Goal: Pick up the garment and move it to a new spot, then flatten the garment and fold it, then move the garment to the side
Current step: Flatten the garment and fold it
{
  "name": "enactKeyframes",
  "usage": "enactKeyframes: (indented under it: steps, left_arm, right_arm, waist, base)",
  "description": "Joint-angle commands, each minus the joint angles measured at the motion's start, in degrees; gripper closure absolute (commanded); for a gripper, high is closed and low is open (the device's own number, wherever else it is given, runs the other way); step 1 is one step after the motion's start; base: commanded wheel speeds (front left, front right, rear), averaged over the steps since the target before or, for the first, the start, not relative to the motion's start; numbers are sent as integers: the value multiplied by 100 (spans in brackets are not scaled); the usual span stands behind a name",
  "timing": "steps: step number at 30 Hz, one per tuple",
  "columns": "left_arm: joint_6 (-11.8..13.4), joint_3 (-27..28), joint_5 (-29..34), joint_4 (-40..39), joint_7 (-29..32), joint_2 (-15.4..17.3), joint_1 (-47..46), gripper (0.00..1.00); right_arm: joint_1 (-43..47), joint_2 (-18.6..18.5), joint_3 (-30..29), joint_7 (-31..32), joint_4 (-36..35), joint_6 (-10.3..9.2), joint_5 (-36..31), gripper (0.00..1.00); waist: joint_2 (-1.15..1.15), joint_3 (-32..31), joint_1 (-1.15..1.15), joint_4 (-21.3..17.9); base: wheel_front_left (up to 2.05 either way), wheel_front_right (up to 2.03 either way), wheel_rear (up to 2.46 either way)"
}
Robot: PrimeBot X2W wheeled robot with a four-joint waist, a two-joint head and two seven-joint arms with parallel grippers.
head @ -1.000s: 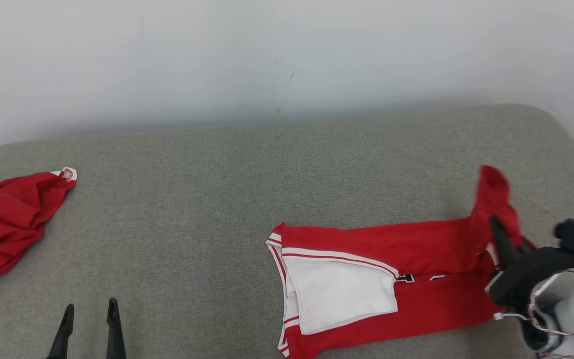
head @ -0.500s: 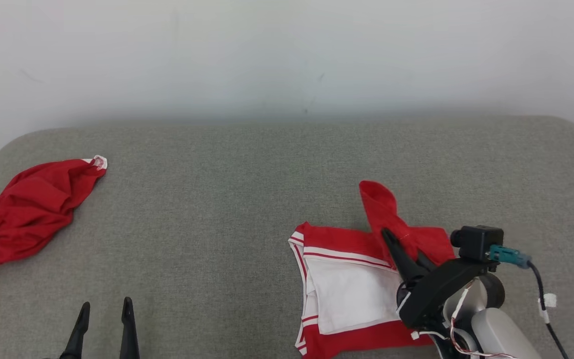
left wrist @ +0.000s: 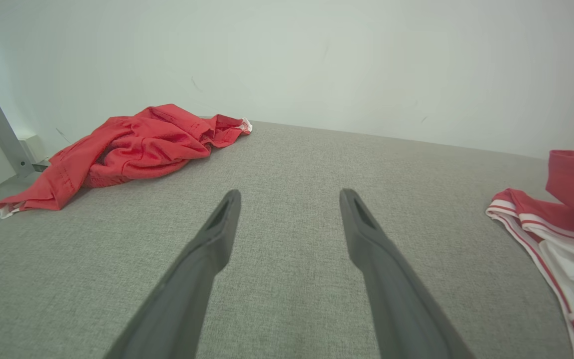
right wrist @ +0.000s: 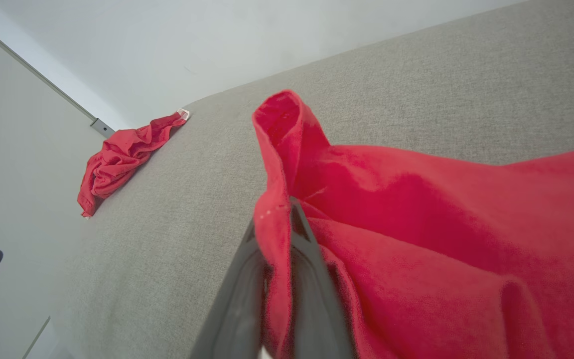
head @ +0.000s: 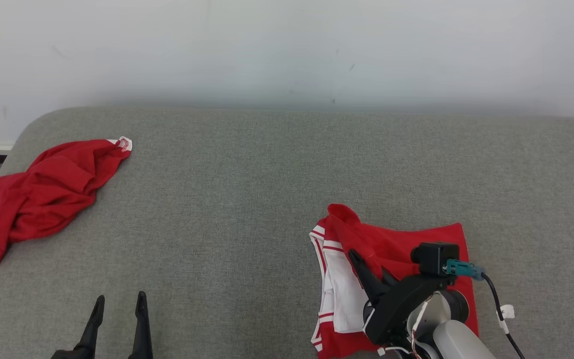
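1. A grey fabric-covered surface (head: 247,189) was seen from above, set against a plain white wall (head: 267,45).
2. The garment (head: 416,239), a red jersey with a white panel and red-and-white striped trim, was laid at the lower right of the head view, near the front edge of the surface. A red layer was folded across most of the white part.
3. The right gripper (head: 356,257) was pressed together on a bunch of red cloth at the garment's left end. In the right wrist view, the cloth was seen pinched between the two dark fingers (right wrist: 247,279) and raised in a rolled peak above their tips.
4. A small black camera (head: 434,258) with a teal plug was seen on the right wrist, above the garment.
5. The left gripper (head: 117,305) was held at the lower left with its fingers spread apart over bare grey surface, well apart from the garment. It did not touch the surface.
6. A second red cloth (head: 43,194), crumpled into a heap, was seen at the far left edge of the surface, well apart from both grippers.
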Motion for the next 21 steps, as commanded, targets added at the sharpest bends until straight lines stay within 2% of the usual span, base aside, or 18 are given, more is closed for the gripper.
enactKeyframes:
  steps: [1,2,3,7,11,21]
  left_arm:
    - [6,-9,22,6,-18,-19,-52,0]
    - [6,-12,25,9,-18,-19,-59,0]
    - [6,-12,26,9,-18,-23,-66,0]
    - [5,11,24,21,-18,-32,-89,0]
    - [5,69,43,0,-18,-36,-55,0]
    - [5,192,93,-75,-18,-24,64,0]
  right_arm:
    - [-46,67,24,-64,57,-15,-46,100]
    - [-81,77,39,-128,98,-14,-94,61]
    - [-112,86,52,-169,138,-14,-99,0]
    - [-223,-35,80,-488,59,-15,-182,0]
    - [-244,-275,-9,-923,-307,-15,-272,0]
    - [214,-571,-783,-1525,-1083,-15,-519,0]
  waist:
    - [0,26,0,18]
    - [0,33,0,19]
    - [0,40,0,19]
    - [0,49,0,-25]
    - [0,27,0,-142]
    - [0,-76,0,-388]
  base:
    - [0,0,0]
    - [0,0,0]
    - [0,0,0]
    - [0,0,0]
    - [0,0,0]
    - [0,0,0]
